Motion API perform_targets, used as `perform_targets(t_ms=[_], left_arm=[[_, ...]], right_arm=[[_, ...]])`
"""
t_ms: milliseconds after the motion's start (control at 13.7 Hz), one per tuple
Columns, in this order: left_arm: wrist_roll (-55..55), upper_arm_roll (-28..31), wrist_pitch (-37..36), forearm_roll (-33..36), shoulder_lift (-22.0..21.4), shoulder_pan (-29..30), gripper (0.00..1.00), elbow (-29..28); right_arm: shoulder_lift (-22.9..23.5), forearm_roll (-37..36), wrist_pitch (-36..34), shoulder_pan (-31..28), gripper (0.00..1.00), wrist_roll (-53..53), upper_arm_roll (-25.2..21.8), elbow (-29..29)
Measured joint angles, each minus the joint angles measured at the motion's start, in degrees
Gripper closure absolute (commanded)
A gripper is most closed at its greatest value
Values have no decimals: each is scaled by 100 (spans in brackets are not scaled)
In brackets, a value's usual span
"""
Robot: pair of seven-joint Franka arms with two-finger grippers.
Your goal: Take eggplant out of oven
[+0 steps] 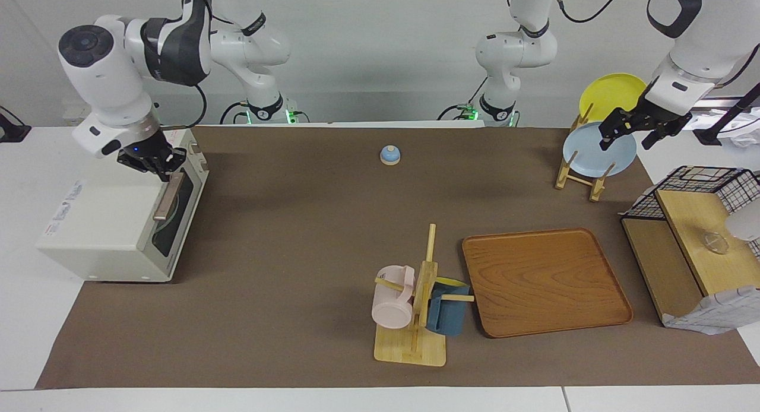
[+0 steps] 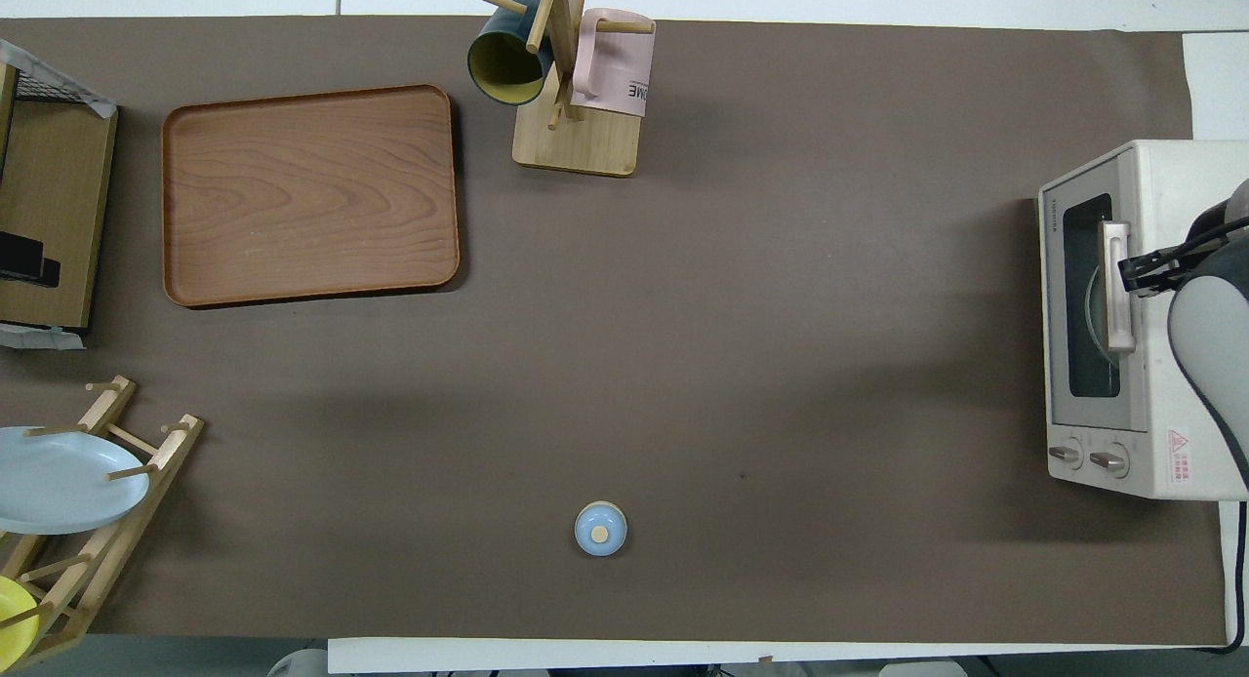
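Observation:
The cream-white oven [image 1: 101, 222] stands at the right arm's end of the table, and it also shows in the overhead view [image 2: 1171, 179]. Its dark glass door [image 2: 1088, 297] is closed, with the tan bar handle [image 1: 166, 201] upright along it. The eggplant is hidden; only a pale curved rim shows through the glass. My right gripper [image 1: 161, 167] is beside the middle of the handle, close above the oven's top front edge, and it also shows in the overhead view [image 2: 1137, 267]. My left gripper [image 1: 626, 140] is open and empty, raised over the plate rack.
A plate rack [image 1: 585, 177] with a light blue plate [image 1: 597, 154] and a yellow plate [image 1: 611, 94] stands at the left arm's end. A wooden tray [image 1: 543, 281], a mug tree [image 1: 415, 317] with two mugs, a small blue bell [image 1: 390, 155] and a wire-and-wood shelf [image 1: 694, 240] are also on the table.

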Motion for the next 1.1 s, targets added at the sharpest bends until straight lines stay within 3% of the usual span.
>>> perform_targets(t_ms=[512, 732, 1098], left_arm=[[0, 0, -3, 0, 0, 0, 0, 0], [0, 0, -4, 0, 0, 0, 0, 0], [0, 0, -7, 0, 0, 0, 0, 0]], right_arm=[[125, -86, 425, 59, 100, -53, 35, -288], [177, 88, 600, 414, 100, 95, 56, -419], [1084, 587, 1771, 898, 100, 768, 112, -602]])
